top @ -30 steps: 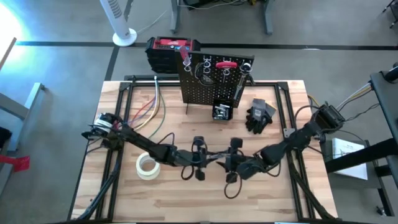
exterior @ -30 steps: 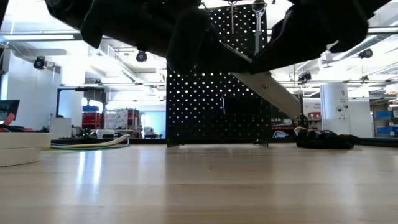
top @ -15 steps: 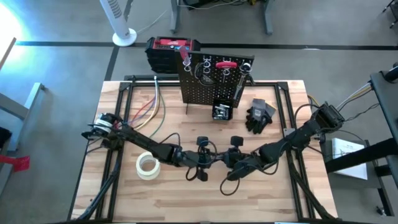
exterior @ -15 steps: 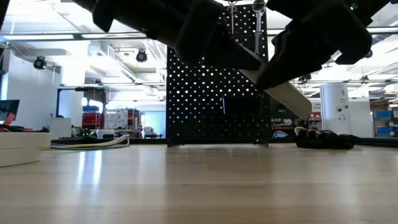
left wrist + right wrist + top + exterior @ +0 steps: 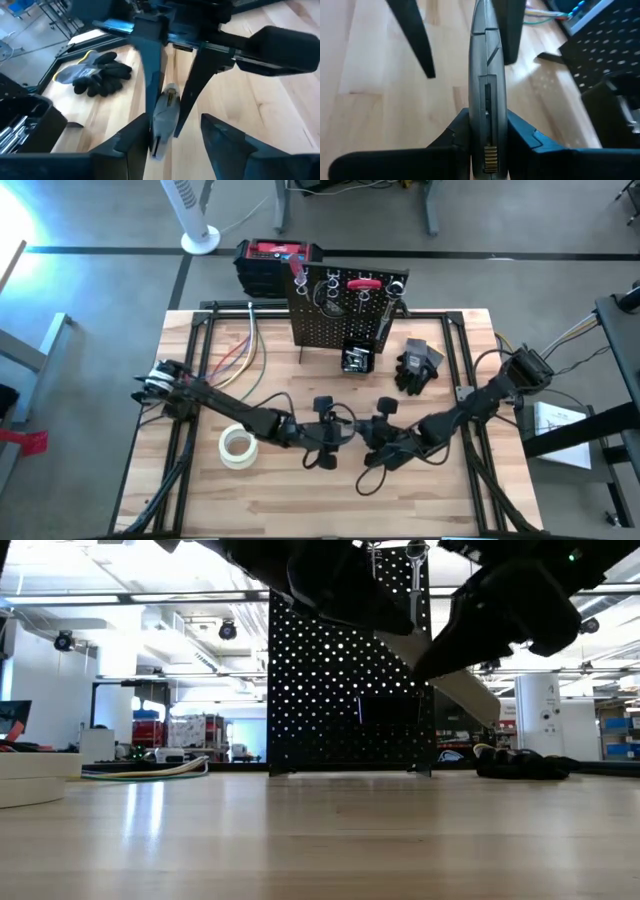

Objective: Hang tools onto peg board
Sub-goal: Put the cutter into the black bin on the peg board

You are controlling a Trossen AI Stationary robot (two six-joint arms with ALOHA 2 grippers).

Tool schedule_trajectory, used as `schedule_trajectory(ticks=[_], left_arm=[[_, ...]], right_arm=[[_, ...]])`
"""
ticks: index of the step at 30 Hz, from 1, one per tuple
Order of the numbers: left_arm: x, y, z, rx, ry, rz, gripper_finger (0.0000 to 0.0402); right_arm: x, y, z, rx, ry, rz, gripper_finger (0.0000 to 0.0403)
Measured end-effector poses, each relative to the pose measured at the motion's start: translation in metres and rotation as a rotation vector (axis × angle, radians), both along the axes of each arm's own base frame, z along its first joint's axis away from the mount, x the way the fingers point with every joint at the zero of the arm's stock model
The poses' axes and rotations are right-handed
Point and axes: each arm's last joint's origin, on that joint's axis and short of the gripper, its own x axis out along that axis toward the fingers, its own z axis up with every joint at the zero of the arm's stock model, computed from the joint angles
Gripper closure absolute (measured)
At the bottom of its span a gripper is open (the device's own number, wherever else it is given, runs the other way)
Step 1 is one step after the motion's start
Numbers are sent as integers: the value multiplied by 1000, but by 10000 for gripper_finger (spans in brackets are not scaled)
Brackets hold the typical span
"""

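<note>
The bench [image 5: 300, 510] is big and wooden. Far back on it stands the peg board [image 5: 335, 320], upright so tools can hang from its hooks. My two arms meet in the middle, near the front. My right fingers [image 5: 487, 145] are closed tight on a grey tool [image 5: 487, 75], holding it up off the wood. My left fingers [image 5: 172, 145] are spread open around its other end, not squeezing, so I think I am passing it across.
</note>
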Motion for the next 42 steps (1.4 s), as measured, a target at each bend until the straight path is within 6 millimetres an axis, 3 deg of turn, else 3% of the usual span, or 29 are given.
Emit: schedule_trajectory(ticks=[8, 16, 20, 28, 35, 42], left_arm=[[-22, 8, -16, -48, -142, 27, 239], [-41, 11, -34, -119, -446, -112, 240], [-47, 13, -38, -124, -478, -121, 240], [-32, 5, -38, -125, -480, -209, 240], [-13, -1, -29, -85, -523, -216, 240], [-11, -1, -27, -84, -527, -215, 246]], right_arm=[[-10, 21, 7, -100, -129, 14, 345], [-6, 34, 28, -48, -370, 196, 345], [-7, 32, 35, -24, -478, 249, 345], [-1, 22, 48, 19, -632, 279, 345], [1, 20, 49, 35, -651, 302, 345], [1, 19, 48, 34, -651, 298, 345]])
